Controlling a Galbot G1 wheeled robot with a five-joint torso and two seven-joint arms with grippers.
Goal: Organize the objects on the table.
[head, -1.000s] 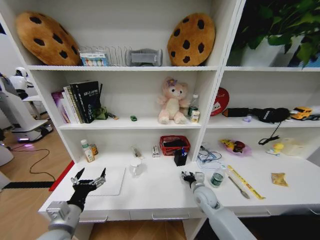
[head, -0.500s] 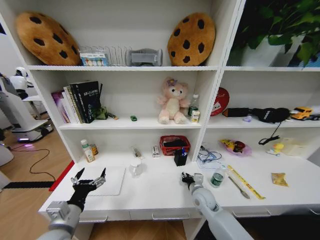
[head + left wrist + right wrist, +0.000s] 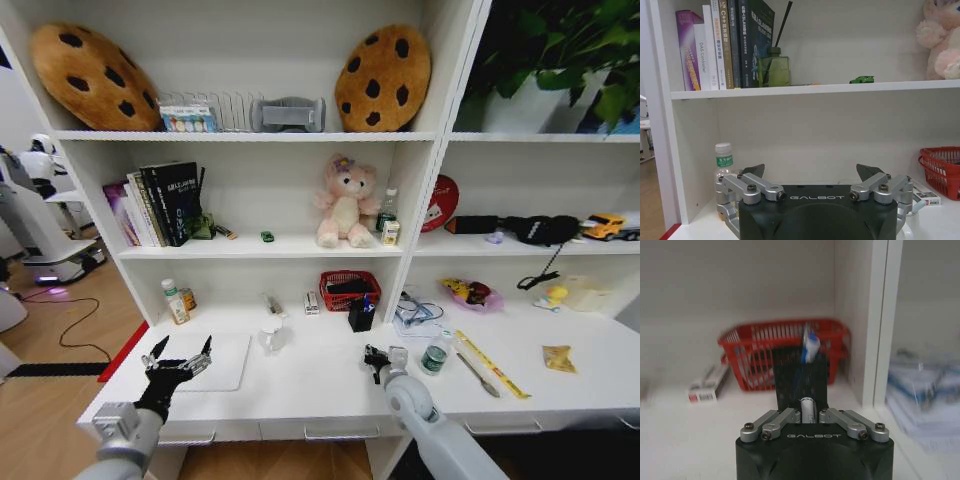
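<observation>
The white desk (image 3: 300,385) ran the width of the head view beneath a white shelf unit, with the robot's two arms reaching over its near edge. The left end effector (image 3: 180,362) hovered above the near left part of the desk, over a flat white sheet-like item (image 3: 222,362) that may have been the thin laptop, though I could not tell for certain; its fingers (image 3: 754,171) stood wide apart with nothing between them, as the left wrist view also showed. The right end effector (image 3: 381,358) sat near the middle of the desk, just in front of a black pen holder (image 3: 361,315) with a blue-capped pen (image 3: 810,346) standing in it. In the right wrist view its fingers were drawn close together on a small white cylindrical object (image 3: 807,409), apparently a pen or marker, pointing toward the holder. Behind the holder, against the back wall, stood a red mesh basket (image 3: 349,289), and a small white box (image 3: 709,384) lay to its left. A green-labelled bottle (image 3: 434,358) stood on the desk just right of the right end effector, with a yellow ruler (image 3: 491,365) and a slim metal tool (image 3: 472,372) lying farther right. On the left side, near the back, stood a small white bottle with a green label (image 3: 175,301). On the shelf above, books (image 3: 158,204) stood at the left, a tiny green toy car (image 3: 267,237) lay near the middle, and a pink plush bear (image 3: 344,203) sat to its right.
</observation>
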